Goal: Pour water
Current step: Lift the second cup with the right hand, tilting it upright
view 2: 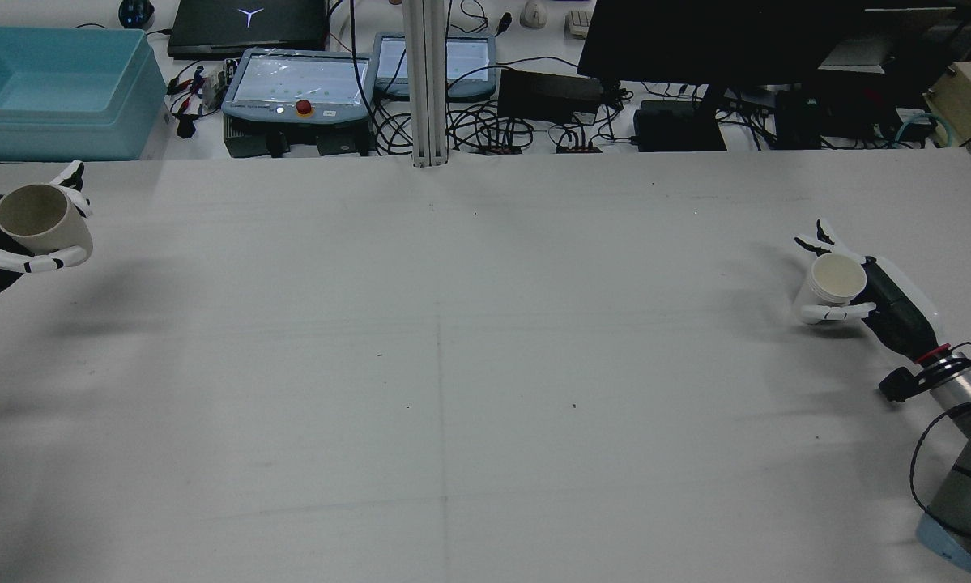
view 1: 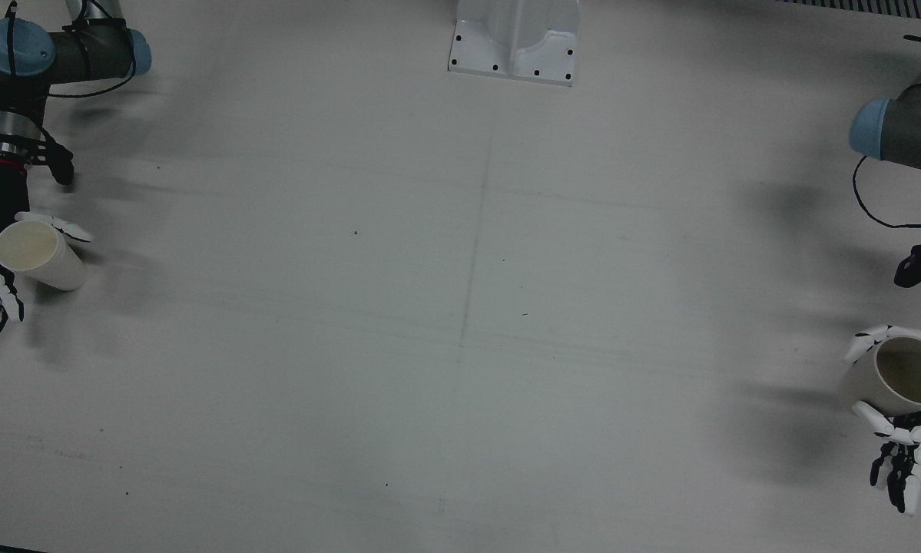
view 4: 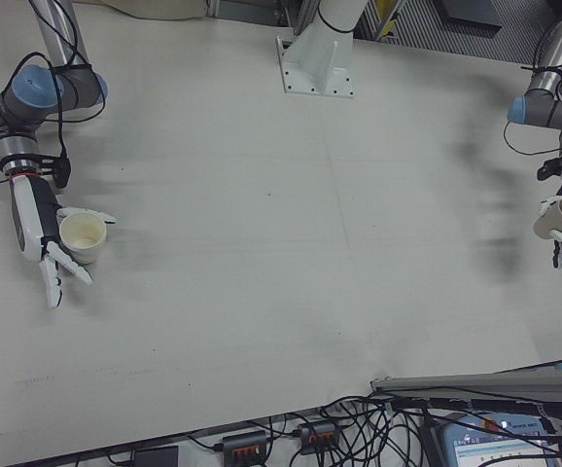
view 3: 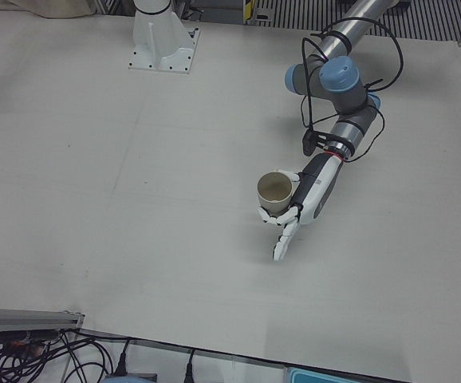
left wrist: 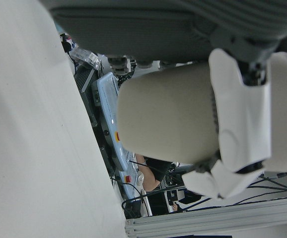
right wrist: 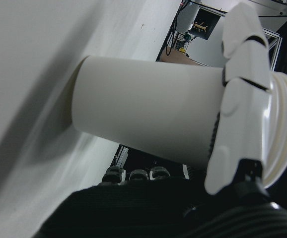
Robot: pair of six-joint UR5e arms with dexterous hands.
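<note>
While cups were held far apart at opposite table (view 1: 460,307) edges, no pour possible. Left hand (view 2: 15,251) wrapped beige cup (view 2: 41,219), lifted clear, upright to keep contents in. Right hand (view 2: 845,300) open around white cup (view 2: 833,283), base apparently near or on table, ready as receiver.

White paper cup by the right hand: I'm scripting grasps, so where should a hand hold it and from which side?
Grip the white paper cup around its upper wall, below the rolled rim, coming in from the side. It stands upright and widens upward, so the right hand can wrap it there without blocking the mouth.
</note>
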